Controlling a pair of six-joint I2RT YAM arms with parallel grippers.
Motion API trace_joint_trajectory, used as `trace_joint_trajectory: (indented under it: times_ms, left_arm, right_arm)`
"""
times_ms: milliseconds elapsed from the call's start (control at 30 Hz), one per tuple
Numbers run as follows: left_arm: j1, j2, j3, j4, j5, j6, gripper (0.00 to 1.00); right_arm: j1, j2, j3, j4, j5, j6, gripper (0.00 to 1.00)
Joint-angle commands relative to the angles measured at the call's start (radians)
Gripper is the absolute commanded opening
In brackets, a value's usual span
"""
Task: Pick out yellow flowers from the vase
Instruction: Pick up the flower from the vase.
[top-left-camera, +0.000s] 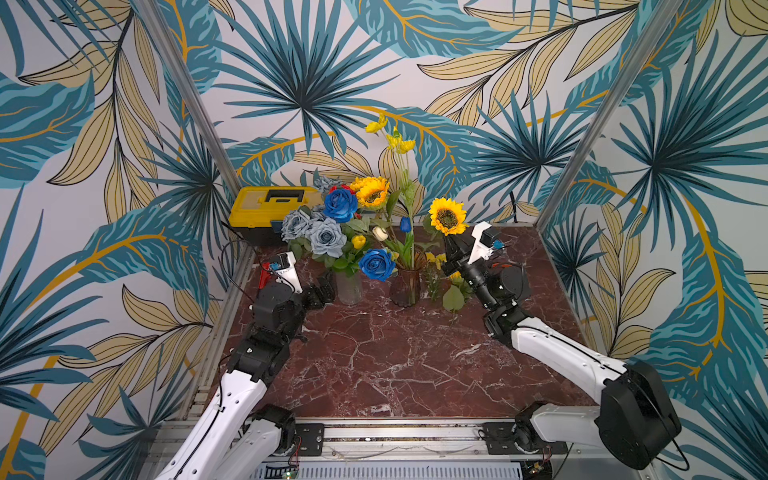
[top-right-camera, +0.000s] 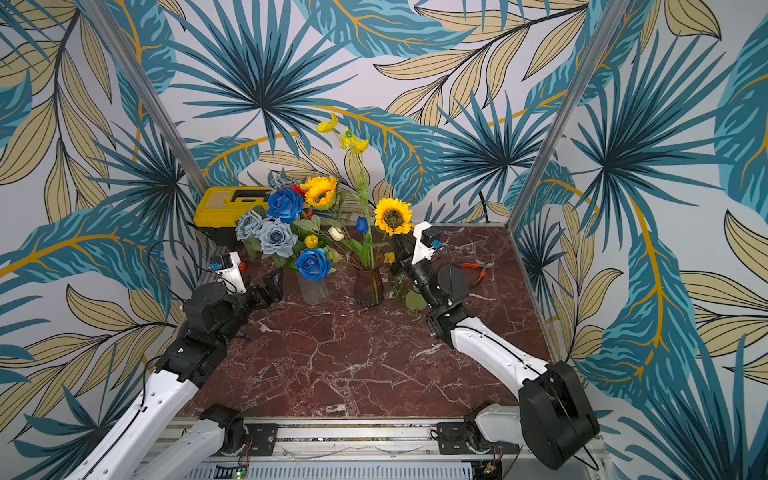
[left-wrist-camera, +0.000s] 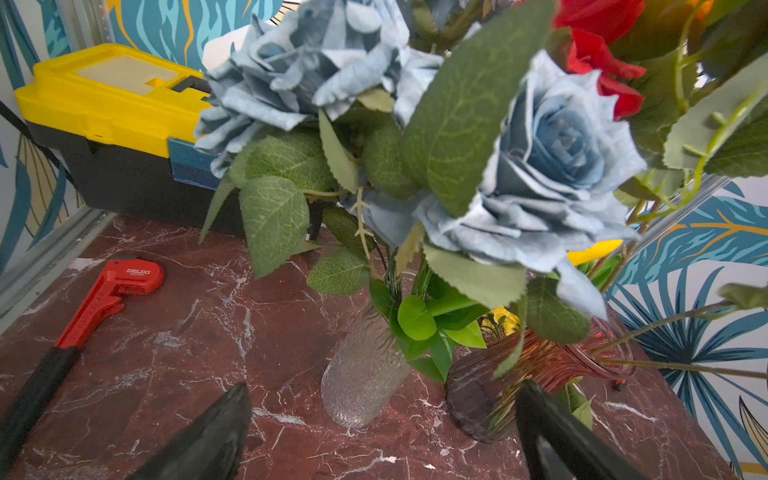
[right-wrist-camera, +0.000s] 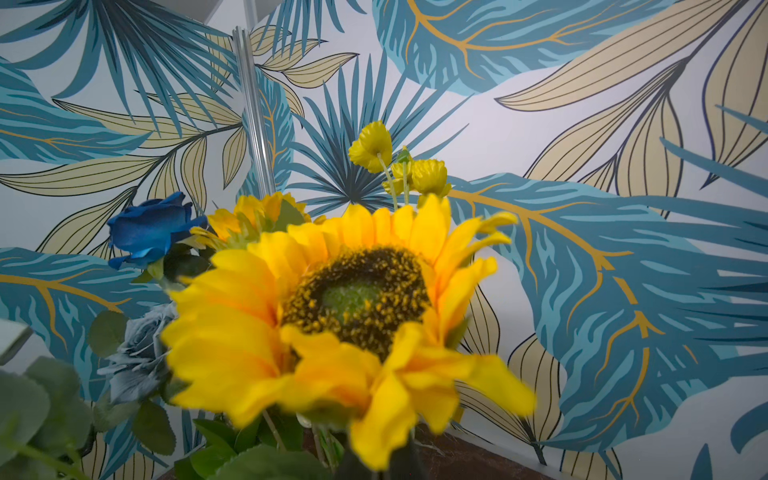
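My right gripper (top-left-camera: 451, 249) is shut on the stem just under a sunflower (top-left-camera: 447, 216), right of the amber vase (top-left-camera: 405, 286). That bloom fills the right wrist view (right-wrist-camera: 332, 316) and hides most of the jaws (right-wrist-camera: 376, 469). Another flower's leaf (top-left-camera: 453, 297) shows below my wrist. A second sunflower (top-left-camera: 372, 192) stands in the clear glass vase (top-left-camera: 349, 286) among the roses. Tall yellow poppies (top-left-camera: 395, 139) rise from the amber vase. My left gripper (top-left-camera: 324, 291) is open and empty, beside the clear vase (left-wrist-camera: 365, 374), which shows between its fingers (left-wrist-camera: 224, 432).
Blue roses (top-left-camera: 340, 204) and grey roses (top-left-camera: 326, 237) crowd the clear vase. A yellow toolbox (top-left-camera: 270, 208) sits at the back left, a red wrench (left-wrist-camera: 108, 291) lies near my left arm, and orange pliers (top-right-camera: 478, 270) lie behind my right arm. Small yellow blooms (top-left-camera: 436, 261) sit low, right of the amber vase.
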Motion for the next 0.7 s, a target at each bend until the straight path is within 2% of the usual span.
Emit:
trace_joint_trajectory:
  times_ms: [0,367,533,667]
  left_arm:
    - [0.008,-0.008,-0.015,0.019,0.003,0.006,1.0]
    - [0.008,-0.003,-0.009,0.019,-0.003,0.009,0.99]
    - [0.009,-0.003,-0.01,0.019,-0.003,0.009,0.99]
    - [0.009,0.005,-0.007,0.019,-0.005,0.008,0.99]
  right_arm:
    - [0.0,-0.08,0.08,-0.211,0.044,-0.046,0.05]
    - [-0.013,-0.224,0.234,-0.581,0.109,-0.046,0.01]
    - [-0.033,-0.258,0.271,-0.748,0.174,0.031,0.0]
    - [-0.073,-0.273,0.259,-0.842,0.178,0.118,0.0]
